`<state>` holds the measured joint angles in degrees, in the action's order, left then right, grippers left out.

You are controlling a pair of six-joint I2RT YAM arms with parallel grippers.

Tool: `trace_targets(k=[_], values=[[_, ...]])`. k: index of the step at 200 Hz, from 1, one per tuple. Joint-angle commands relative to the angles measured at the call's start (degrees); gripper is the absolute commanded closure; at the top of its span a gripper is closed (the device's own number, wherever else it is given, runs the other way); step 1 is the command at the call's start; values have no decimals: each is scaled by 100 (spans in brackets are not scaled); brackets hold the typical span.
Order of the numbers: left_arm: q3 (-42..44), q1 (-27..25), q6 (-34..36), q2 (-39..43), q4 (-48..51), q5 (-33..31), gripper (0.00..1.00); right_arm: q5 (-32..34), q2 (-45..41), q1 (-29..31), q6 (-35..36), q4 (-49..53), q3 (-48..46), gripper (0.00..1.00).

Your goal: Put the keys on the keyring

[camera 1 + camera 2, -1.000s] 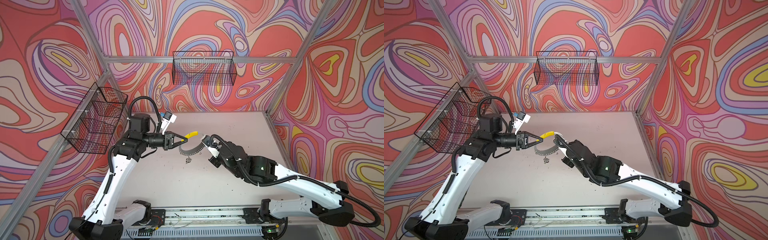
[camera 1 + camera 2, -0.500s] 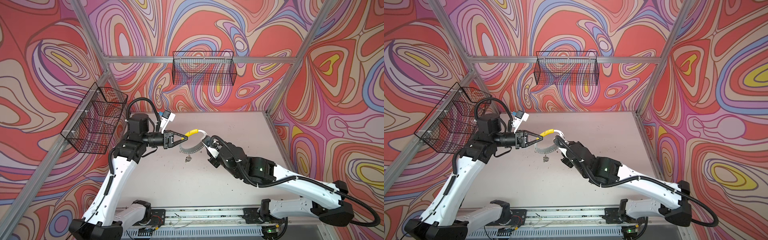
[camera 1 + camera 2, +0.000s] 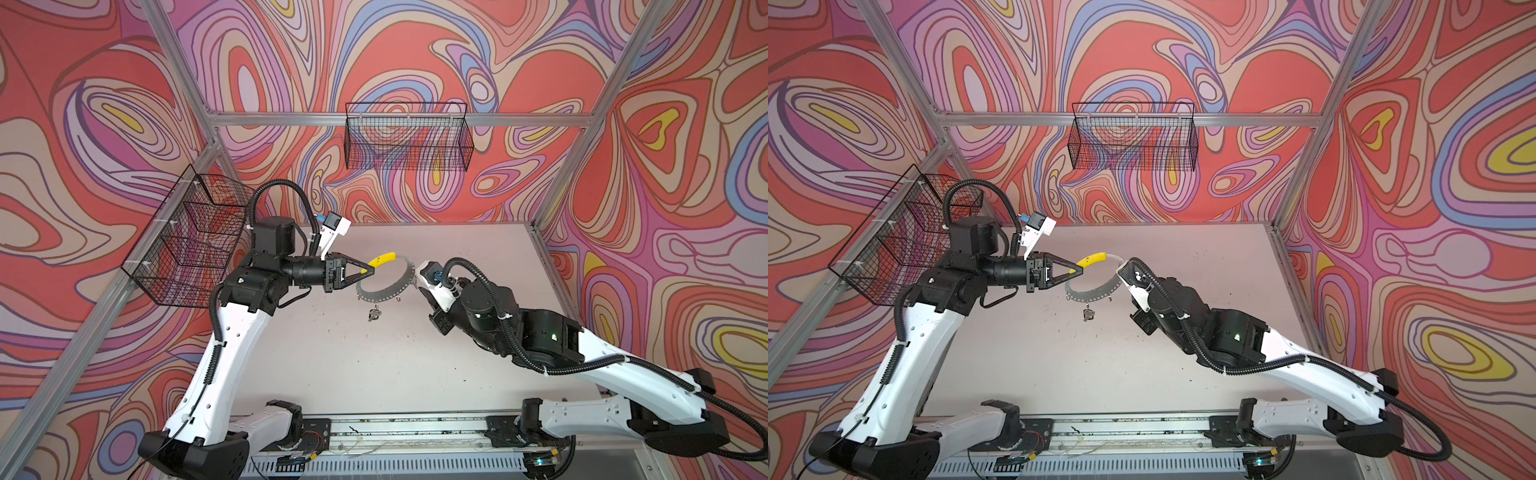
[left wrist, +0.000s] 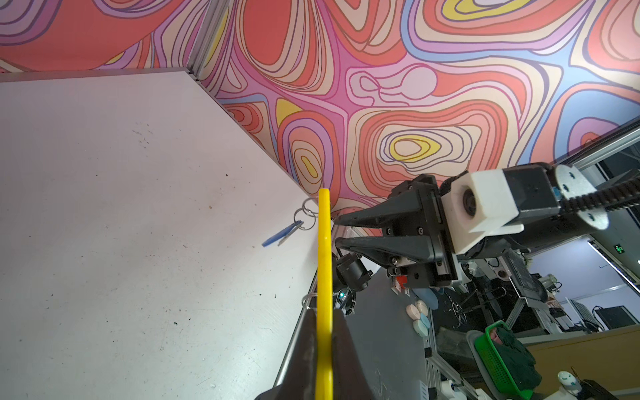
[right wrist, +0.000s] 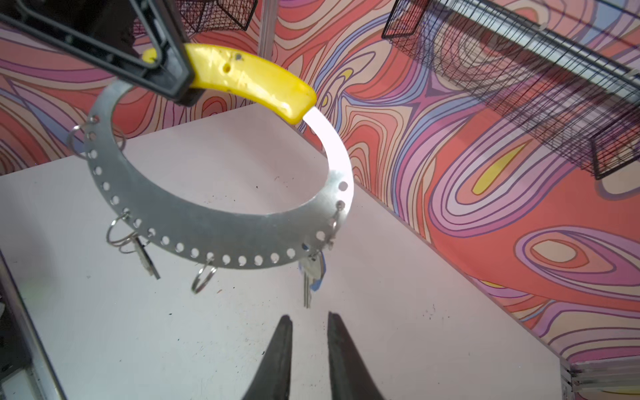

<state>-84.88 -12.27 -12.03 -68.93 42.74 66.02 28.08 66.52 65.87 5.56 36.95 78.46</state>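
Grey perforated metal with one yellow segment (image 5: 242, 76): keyring (image 5: 214, 235), held clear above the surface (image 5: 138, 346). We found the left jaws clamped on the yellow segment, with the hoop projecting ahead of them. The right jaws stood narrowly parted and empty. The blue-tagged key (image 5: 311, 273) hung just ahead of their tips, not touching. A second key (image 5: 147, 258) hung farther round the hoop, off to one side of the right jaws; we could not make out its tag. We judged the hoop light, stiff, thin-edged and slick on bare metal, the yellow part offering the surest hold. Both keys we judged light and free-swinging on their split rings, best pinched flat across blade or tag.
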Motion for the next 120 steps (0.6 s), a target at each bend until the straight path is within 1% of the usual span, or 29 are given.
trace_targets(k=[1,15,39,61,75,92,120], values=[[-523,24,847,-224,1247,-303,100,-390,104,-31,-169,265,102,82],[-896,8,1122,-385,1753,-588,100,-871,12,-213,-238,103,115,83],[-1420,-215,1456,-557,2365,-1133,100,-1870,-41,-828,-358,-10,161,80],[-1921,-674,1816,-751,2961,-2094,100,-2651,-11,-1299,-381,-128,76,77],[-2186,-914,1904,-901,3219,-2511,100,-2825,89,-1409,-331,-169,33,76],[-2385,-1126,1952,-1005,3366,-2867,100,-2915,168,-1498,-306,-246,-83,76],[-2613,-1198,1949,-1098,3537,-2951,100,-3142,-15,-1617,-323,-428,-305,75]])
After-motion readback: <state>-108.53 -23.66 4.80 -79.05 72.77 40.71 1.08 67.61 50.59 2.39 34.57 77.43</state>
